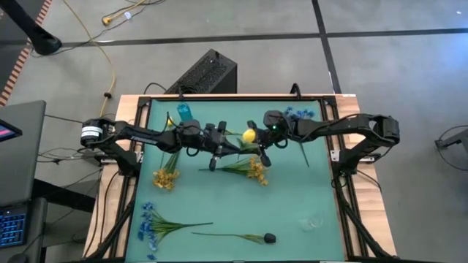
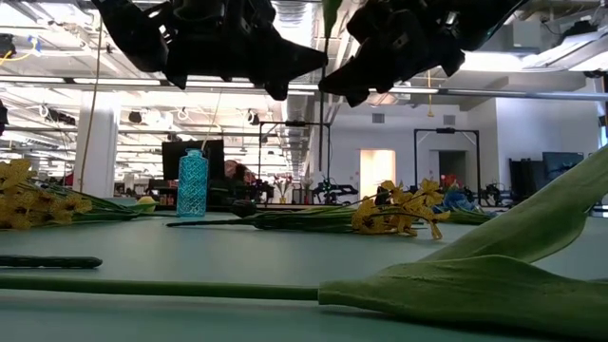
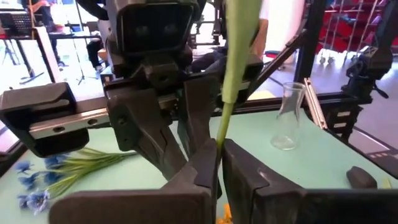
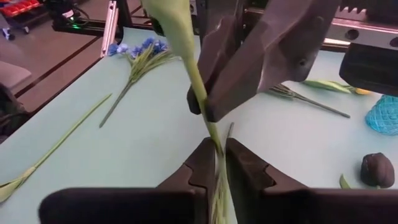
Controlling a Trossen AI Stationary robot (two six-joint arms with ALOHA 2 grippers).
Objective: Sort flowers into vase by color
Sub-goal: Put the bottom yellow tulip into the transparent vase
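Above the table's middle, both grippers meet on one flower: a yellow bud [image 1: 249, 135] on a thin green stem [image 3: 227, 81]. My left gripper [image 3: 219, 163] comes from the table's left and is shut on the stem. My right gripper [image 4: 220, 155] comes from the right and has the same stem between its fingers, close beside the left one's. A blue vase [image 1: 184, 112] stands at the far left of the mat. A clear glass vase [image 3: 289, 118] stands at the near right. My left gripper pinches the green stem [image 3: 219, 142] between its two fingers, which lie level, from the table's left, across the stem. The stem rises upward out of the hold, clear of the table. My right gripper is opening, with the stem [image 4: 211, 134] still between its two fingers [image 4: 202, 163], a little below where the left gripper's fingers [image 4: 249, 74] hold it. It comes slanting down from the table's right, across the stem. The flower is lifted clear.
On the mat lie two yellow blossom sprigs [image 1: 167, 177] [image 1: 256, 172], blue sprigs at near left [image 1: 150, 223] and far right [image 1: 298, 114], and a dark-budded flower [image 1: 269, 238] by the near edge. Another yellow-bud flower [image 4: 336, 87] lies near the blue vase.
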